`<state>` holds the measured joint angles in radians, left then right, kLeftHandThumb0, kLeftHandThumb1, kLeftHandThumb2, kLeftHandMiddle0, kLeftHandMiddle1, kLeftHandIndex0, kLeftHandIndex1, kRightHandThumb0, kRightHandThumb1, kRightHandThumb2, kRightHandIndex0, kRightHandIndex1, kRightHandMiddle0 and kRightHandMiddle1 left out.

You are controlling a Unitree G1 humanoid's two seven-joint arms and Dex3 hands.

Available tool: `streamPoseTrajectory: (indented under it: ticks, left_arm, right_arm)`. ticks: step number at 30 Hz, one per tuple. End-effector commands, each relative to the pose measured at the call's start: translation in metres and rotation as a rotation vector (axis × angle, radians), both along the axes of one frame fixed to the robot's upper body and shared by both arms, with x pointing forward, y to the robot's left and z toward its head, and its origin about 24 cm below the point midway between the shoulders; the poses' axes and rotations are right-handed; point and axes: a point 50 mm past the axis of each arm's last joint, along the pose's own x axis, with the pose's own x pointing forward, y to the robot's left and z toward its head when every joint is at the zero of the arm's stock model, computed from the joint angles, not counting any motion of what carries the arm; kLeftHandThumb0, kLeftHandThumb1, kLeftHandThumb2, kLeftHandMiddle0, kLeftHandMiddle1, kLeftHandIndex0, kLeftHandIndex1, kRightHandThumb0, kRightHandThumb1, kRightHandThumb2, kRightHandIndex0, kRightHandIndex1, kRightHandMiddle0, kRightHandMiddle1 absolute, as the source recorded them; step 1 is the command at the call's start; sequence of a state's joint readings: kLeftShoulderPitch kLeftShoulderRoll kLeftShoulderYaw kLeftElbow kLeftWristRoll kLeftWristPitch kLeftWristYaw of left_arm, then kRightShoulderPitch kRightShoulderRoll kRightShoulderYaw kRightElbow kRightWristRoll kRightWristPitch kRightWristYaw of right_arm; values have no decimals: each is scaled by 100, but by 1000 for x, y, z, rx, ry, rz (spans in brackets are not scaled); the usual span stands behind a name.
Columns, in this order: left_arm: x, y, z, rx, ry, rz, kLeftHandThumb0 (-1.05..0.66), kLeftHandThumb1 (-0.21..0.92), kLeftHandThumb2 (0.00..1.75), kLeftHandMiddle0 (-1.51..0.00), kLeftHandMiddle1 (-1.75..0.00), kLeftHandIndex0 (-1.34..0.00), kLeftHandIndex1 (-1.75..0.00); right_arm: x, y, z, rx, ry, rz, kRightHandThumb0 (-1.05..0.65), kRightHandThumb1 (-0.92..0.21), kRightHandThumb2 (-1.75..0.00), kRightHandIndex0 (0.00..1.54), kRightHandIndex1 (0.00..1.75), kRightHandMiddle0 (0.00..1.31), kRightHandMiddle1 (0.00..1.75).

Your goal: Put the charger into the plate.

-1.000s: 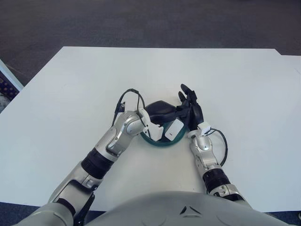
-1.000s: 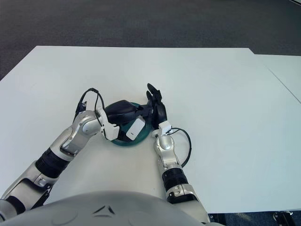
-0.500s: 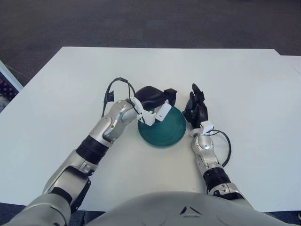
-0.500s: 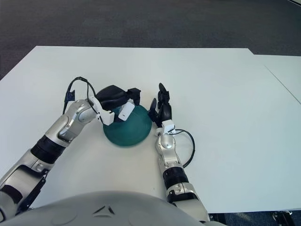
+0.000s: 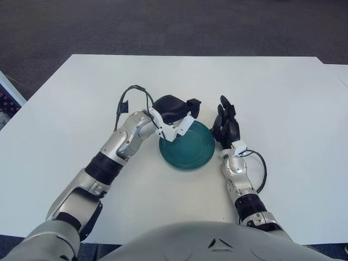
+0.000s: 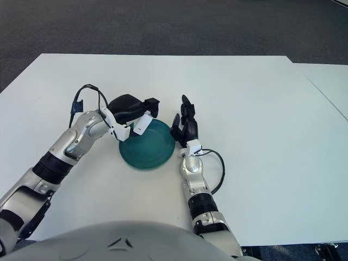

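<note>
One white charger (image 5: 184,125) is in view, a small rectangular block held in the left hand (image 5: 173,109) above the far left rim of the plate (image 5: 187,154). It hangs tilted, its lower end over the plate's edge; whether it touches the rim cannot be told. The left hand's dark fingers are curled around the charger's upper end.

There is one plate, round and dark teal, lying flat on the table with nothing inside it.

The right hand (image 5: 225,125) stands just beside the plate's right rim, palm toward the plate, its fingers loosely spread and pointing away from the robot, holding nothing. A black cable loops at each wrist.

Two arms, two hands, one charger, one plate: nothing more lies on the table (image 5: 283,103), a large white top with a plain matte surface. Beyond its far edge the floor (image 5: 163,24) is dark grey carpet. A second white surface (image 6: 326,81) adjoins at the right.
</note>
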<state>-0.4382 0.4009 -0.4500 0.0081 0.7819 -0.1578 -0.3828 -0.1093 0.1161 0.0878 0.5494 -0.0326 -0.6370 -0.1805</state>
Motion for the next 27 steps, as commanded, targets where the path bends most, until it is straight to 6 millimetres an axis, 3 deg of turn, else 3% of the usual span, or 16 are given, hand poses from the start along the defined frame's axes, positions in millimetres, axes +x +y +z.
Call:
streamPoseTrajectory:
  ticks: [1,12,27]
  left_arm:
    - [6,6,3,94,-34,-2,-48,28,135,-110,-175,-63,-175]
    - [0,6,-6,183,11,-39,-45,34,128,-107,-175,-58,-175]
    - [-10,3,-17,217,76,-94,-45,36,125,-106,-175,-57,-175]
  right_arm:
    - [-60,6,-63,66,281,-63,-76,-92,-97,14,1,0,42]
    - [-59,3,-63,66,281,-80,-78,-92,-96,16,1,0,47]
    - [-60,7,-64,54,295,-99,-79,-92,-93,14,0,0,39]
